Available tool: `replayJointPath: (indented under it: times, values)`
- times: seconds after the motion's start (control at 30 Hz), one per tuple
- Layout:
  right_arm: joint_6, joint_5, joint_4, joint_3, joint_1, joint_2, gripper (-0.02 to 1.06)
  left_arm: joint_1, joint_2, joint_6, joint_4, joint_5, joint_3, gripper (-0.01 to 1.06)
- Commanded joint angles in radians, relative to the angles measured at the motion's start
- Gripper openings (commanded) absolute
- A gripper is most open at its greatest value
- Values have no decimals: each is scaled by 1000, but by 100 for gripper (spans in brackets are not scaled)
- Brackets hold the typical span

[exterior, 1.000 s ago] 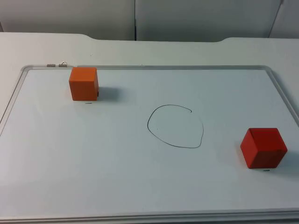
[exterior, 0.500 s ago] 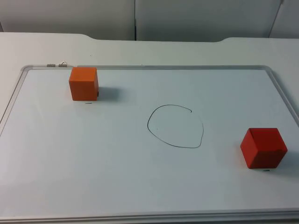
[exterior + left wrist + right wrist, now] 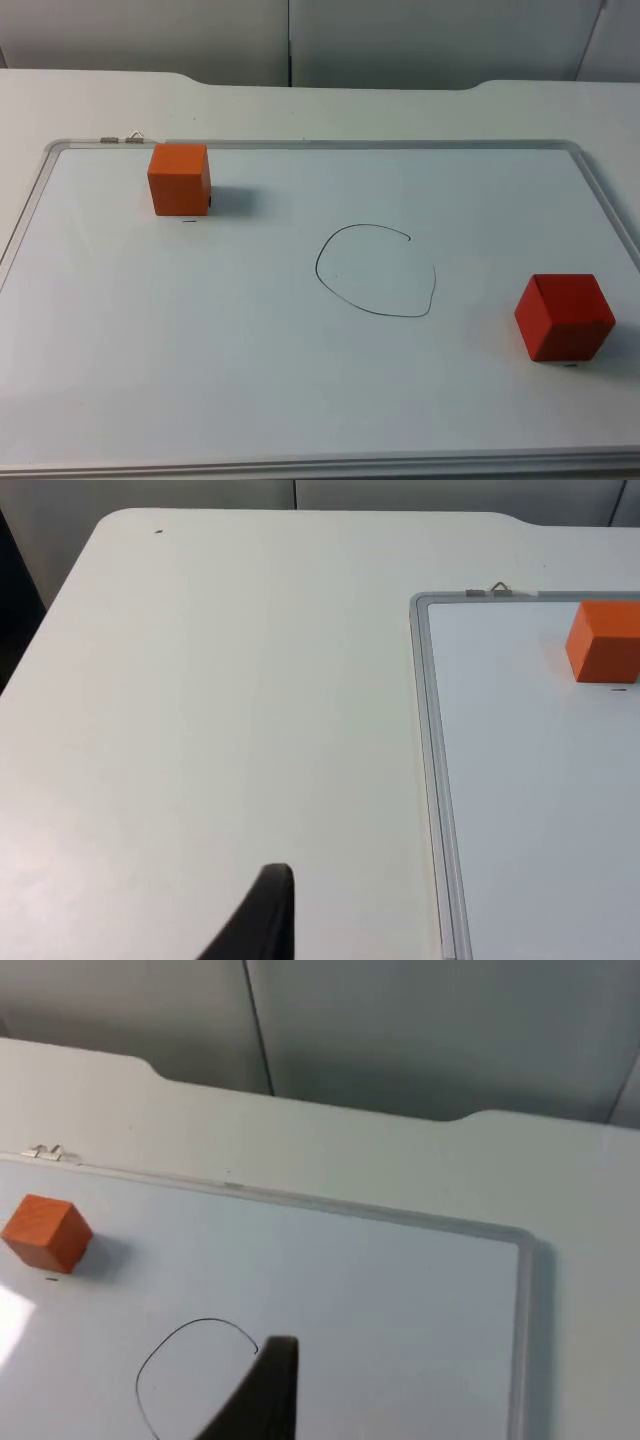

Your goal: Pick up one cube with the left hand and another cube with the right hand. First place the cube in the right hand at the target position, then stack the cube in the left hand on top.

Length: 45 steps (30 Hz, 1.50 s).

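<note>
- An orange cube (image 3: 179, 178) sits at 10 o'clock on the whiteboard (image 3: 200, 380), a red cube (image 3: 564, 317) at 4 o'clock
- Drawn ring (image 3: 376, 271) (the target) lies between them, bare
- Left gripper (image 3: 262, 920) hangs over the table beside the board; right gripper (image 3: 268, 1390) near the ring; both are empty, but whether they are open or closed cannot be told

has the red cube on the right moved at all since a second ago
No. The red cube sits at the same spot right of the drawn circle on the whiteboard, as before.
</note>
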Motion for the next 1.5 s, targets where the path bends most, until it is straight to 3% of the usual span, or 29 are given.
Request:
replayJointPath:
  times: [0.0,0.17,0.3,0.43,0.47,0.57,0.8,0.9,0.93,1.03,1.13,1.47]
  values:
    - [-8,5,16,-17,-5,53,98,-7,-5,-3,-3,-8,7,105]
    - [63,20,16,-17,-1,152,98,-7,-5,-3,-1,-8,7,105]
    - [161,37,-64,-17,55,227,98,-7,-5,-3,-1,-8,7,105]
    - [389,35,-313,-15,212,325,98,-7,-5,-3,-1,-8,7,105]
    - [389,35,-313,-15,212,325,98,-7,-5,-3,-1,-8,7,105]
    - [503,60,-429,-13,283,400,98,-7,-5,-3,-1,-8,7,105]
    - [524,54,-433,1,311,526,98,-7,-5,-3,-1,-8,7,105]
    - [566,-60,-434,112,311,577,98,-7,-5,-3,-1,-8,7,105]
    - [566,-60,-434,112,311,577,98,-7,-5,-3,-1,-8,7,105]
    - [600,-209,-430,203,311,589,98,-7,-5,-3,-1,-8,7,105]
    - [631,-259,-439,219,311,594,98,-7,-5,-3,-1,-8,7,105]
    - [681,-287,-437,219,311,688,98,-7,-5,-3,-1,-8,7,105]
